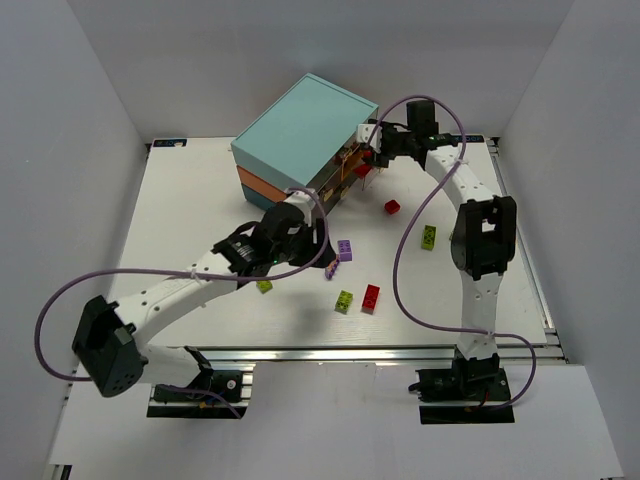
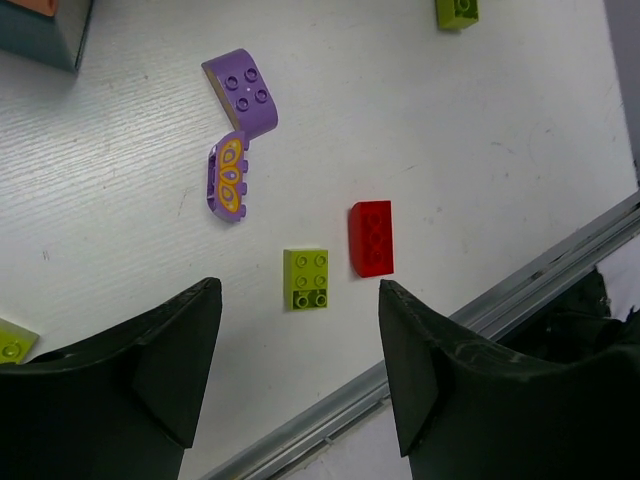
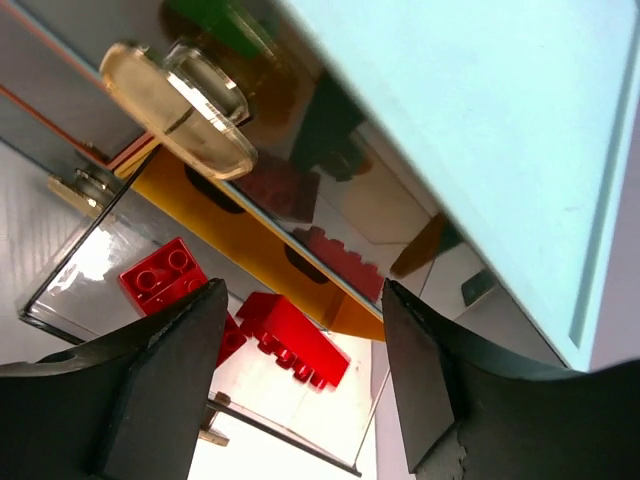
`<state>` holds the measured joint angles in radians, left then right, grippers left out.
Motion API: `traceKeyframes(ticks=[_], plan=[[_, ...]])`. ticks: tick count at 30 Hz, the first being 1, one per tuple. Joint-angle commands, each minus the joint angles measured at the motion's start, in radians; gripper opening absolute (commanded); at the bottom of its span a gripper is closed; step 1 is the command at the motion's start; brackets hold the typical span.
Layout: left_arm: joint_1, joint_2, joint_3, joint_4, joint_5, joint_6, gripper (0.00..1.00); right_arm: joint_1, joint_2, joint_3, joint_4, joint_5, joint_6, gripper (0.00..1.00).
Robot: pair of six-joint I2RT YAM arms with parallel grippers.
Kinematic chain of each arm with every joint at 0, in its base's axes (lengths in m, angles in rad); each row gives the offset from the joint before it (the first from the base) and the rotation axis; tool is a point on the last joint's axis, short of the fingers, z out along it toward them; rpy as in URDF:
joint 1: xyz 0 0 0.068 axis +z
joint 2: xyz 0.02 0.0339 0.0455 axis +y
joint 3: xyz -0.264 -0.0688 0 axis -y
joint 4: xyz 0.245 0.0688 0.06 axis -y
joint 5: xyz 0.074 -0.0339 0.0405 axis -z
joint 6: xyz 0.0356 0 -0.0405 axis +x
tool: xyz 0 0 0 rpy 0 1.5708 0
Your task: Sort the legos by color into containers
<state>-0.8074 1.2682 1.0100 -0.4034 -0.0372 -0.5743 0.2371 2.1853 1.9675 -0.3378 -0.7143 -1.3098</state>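
The chest of drawers (image 1: 300, 135) stands at the back, with light teal, orange and dark teal layers. My right gripper (image 1: 372, 156) is open and empty at its front, over a pulled-out clear drawer (image 3: 90, 265) that holds two red bricks (image 3: 297, 340). My left gripper (image 1: 308, 240) is open and empty above the table, near the chest's front corner. Loose on the table lie a purple brick (image 2: 242, 90), a purple butterfly brick (image 2: 229, 178), a yellow-green brick (image 2: 306, 278) and a red brick (image 2: 371, 238). Another red brick (image 1: 392, 207) and two yellow-green bricks (image 1: 264, 286) lie apart.
A round clear drawer knob (image 3: 175, 95) sits just above my right fingers. The chest's teal top (image 3: 480, 130) fills the right wrist view's upper right. A metal rail (image 2: 520, 290) runs along the table's near edge. White walls enclose the table.
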Motion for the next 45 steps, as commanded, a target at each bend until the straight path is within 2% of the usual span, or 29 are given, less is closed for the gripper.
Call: traceKeyframes(ticks=[1, 5, 6, 7, 8, 9, 10, 11, 12, 13, 14, 16, 17, 18, 20, 26, 29, 39, 40, 41, 43, 44, 45], plan=[[-0.016, 0.089, 0.090, 0.020, 0.034, 0.051, 0.74, -0.004, -0.091, -0.012, 0.080, -0.024, 0.092, 0.69], [-0.038, 0.200, 0.163, 0.029, 0.091, 0.115, 0.71, -0.021, -0.154, -0.025, 0.141, 0.004, 0.240, 0.66], [-0.050, 0.221, 0.176, 0.040, 0.111, 0.125, 0.69, -0.027, -0.183, -0.076, 0.176, 0.018, 0.292, 0.66], [-0.050, 0.270, 0.189, 0.043, 0.121, 0.134, 0.63, -0.033, -0.247, -0.116, 0.219, 0.044, 0.402, 0.66], [-0.062, 0.296, 0.215, 0.049, 0.134, 0.146, 0.58, -0.045, -0.287, -0.166, 0.324, 0.131, 0.461, 0.66], [-0.075, 0.324, 0.229, 0.052, 0.143, 0.152, 0.53, -0.048, -0.330, -0.305, 0.427, 0.182, 0.531, 0.63], [-0.075, 0.377, 0.243, 0.057, 0.164, 0.157, 0.47, -0.053, -0.417, -0.390, 0.525, 0.241, 0.695, 0.56], [-0.085, 0.407, 0.278, 0.052, 0.177, 0.165, 0.47, -0.071, -0.455, -0.468, 0.672, 0.347, 0.752, 0.37], [-0.101, 0.433, 0.300, 0.046, 0.186, 0.169, 0.47, -0.079, -0.488, -0.523, 0.680, 0.361, 0.785, 0.30], [-0.110, 0.460, 0.321, 0.035, 0.204, 0.172, 0.48, -0.085, -0.525, -0.560, 0.636, 0.349, 0.802, 0.28], [-0.127, 0.514, 0.366, 0.017, 0.212, 0.174, 0.58, -0.119, -0.538, -0.559, 0.497, 0.290, 0.838, 0.37], [-0.145, 0.565, 0.415, -0.017, 0.215, 0.174, 0.66, -0.146, -0.571, -0.564, 0.374, 0.231, 0.877, 0.49], [-0.156, 0.607, 0.436, -0.049, 0.214, 0.175, 0.72, -0.165, -0.582, -0.570, 0.306, 0.163, 0.900, 0.65], [-0.174, 0.625, 0.473, -0.063, 0.204, 0.174, 0.72, -0.171, -0.597, -0.584, 0.228, 0.133, 0.909, 0.73], [-0.188, 0.661, 0.496, -0.110, 0.150, 0.146, 0.74, -0.190, -0.640, -0.642, 0.186, 0.077, 0.928, 0.88], [-0.219, 0.707, 0.536, -0.191, 0.054, 0.080, 0.76, -0.217, -0.742, -0.788, 0.181, 0.064, 0.963, 0.89], [-0.231, 0.755, 0.581, -0.251, -0.007, 0.064, 0.74, -0.226, -0.754, -0.791, 0.174, 0.069, 0.974, 0.89], [-0.240, 0.827, 0.601, -0.276, -0.018, 0.045, 0.63, -0.266, -0.780, -0.803, 0.166, 0.058, 1.003, 0.87], [-0.240, 0.827, 0.602, -0.276, -0.024, 0.042, 0.59, -0.268, -0.785, -0.806, 0.166, 0.058, 1.003, 0.86], [-0.240, 0.832, 0.604, -0.276, -0.026, 0.042, 0.49, -0.271, -0.786, -0.808, 0.168, 0.056, 1.006, 0.87], [-0.240, 0.833, 0.610, -0.278, -0.023, 0.042, 0.40, -0.275, -0.791, -0.812, 0.168, 0.052, 1.011, 0.86], [-0.240, 0.833, 0.621, -0.279, -0.026, 0.044, 0.30, -0.278, -0.794, -0.812, 0.168, 0.052, 1.012, 0.86], [-0.240, 0.830, 0.630, -0.284, -0.029, 0.047, 0.25, -0.280, -0.797, -0.815, 0.168, 0.052, 1.014, 0.86]])
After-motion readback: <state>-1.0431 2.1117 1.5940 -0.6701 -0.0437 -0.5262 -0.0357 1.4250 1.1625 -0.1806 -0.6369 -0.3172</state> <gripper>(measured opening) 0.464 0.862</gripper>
